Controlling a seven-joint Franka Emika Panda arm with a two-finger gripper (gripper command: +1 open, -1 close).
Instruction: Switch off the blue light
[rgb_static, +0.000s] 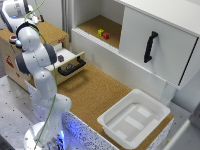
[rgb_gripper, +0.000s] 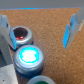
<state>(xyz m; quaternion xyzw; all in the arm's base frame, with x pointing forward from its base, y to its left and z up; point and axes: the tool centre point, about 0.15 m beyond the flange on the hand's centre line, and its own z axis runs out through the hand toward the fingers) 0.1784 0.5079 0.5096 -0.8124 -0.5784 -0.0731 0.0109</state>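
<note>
In the wrist view the blue light (rgb_gripper: 28, 56) is a round puck with a silver-grey rim and a glowing pale-blue top, resting on the cork surface. It is lit. My gripper (rgb_gripper: 39, 27) is open and empty, with its two fingers spread wide above the cork. The blue light sits beside the gap between them, toward one finger (rgb_gripper: 5, 26). In the exterior view the gripper is up at the top left, partly hidden by the arm (rgb_static: 37, 60), and the blue glow (rgb_static: 71, 125) at the table's front edge comes from the arm's base.
A round button with a reddish-brown ring (rgb_gripper: 21, 35) sits right beside the blue light, and a third greenish puck (rgb_gripper: 42, 80) is at the frame edge. A white tray (rgb_static: 134, 117), an open drawer (rgb_static: 70, 65) and a cabinet door with a black handle (rgb_static: 150, 46) stand nearby.
</note>
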